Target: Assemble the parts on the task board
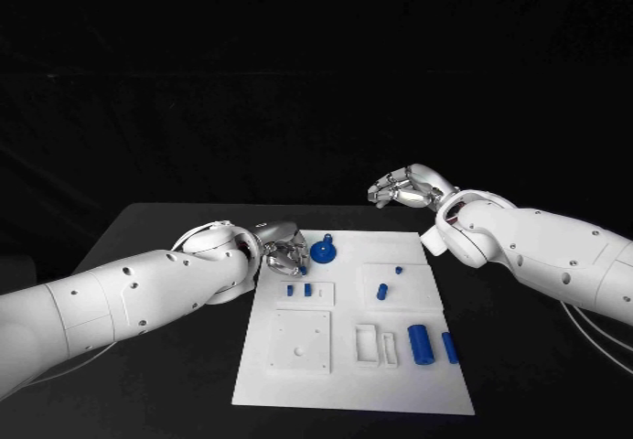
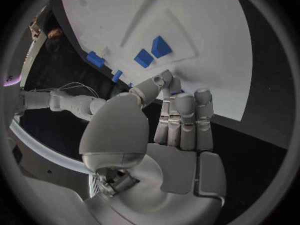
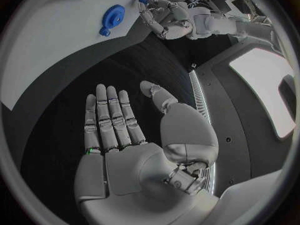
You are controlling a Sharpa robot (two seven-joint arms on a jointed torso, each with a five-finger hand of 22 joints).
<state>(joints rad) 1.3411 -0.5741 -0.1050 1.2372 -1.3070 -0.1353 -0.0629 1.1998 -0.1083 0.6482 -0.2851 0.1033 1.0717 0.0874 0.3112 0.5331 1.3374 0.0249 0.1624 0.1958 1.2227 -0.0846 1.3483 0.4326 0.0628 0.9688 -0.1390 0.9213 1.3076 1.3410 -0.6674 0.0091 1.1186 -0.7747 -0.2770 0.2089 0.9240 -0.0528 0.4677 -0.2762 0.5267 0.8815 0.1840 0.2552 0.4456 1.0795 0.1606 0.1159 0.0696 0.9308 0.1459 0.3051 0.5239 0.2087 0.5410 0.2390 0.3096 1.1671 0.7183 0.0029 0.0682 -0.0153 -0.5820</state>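
**Left hand holding a small blue part, right hand empty at the board's far end**

Head view — the left hand [image 1: 280, 251] hovers at the task board's [image 1: 356, 389] far-left corner beside the blue round part [image 1: 325, 250]; the right hand [image 1: 409, 189] hangs past its far edge over the dark surface [image 1: 158, 229].

Left wrist view — fingers [image 2: 185, 120] straight, holding a small blue part; two blue parts [image 2: 152, 52] lie in a recess.

Right wrist view — fingers [image 3: 112, 117] flat, spread, empty.

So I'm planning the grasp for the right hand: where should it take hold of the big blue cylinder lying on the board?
Probably across the middle of the large blue cylinder, coming down from above. It lies flat with its curved sides free, though a smaller cylinder lies close alongside, so fingers need to slip between them.
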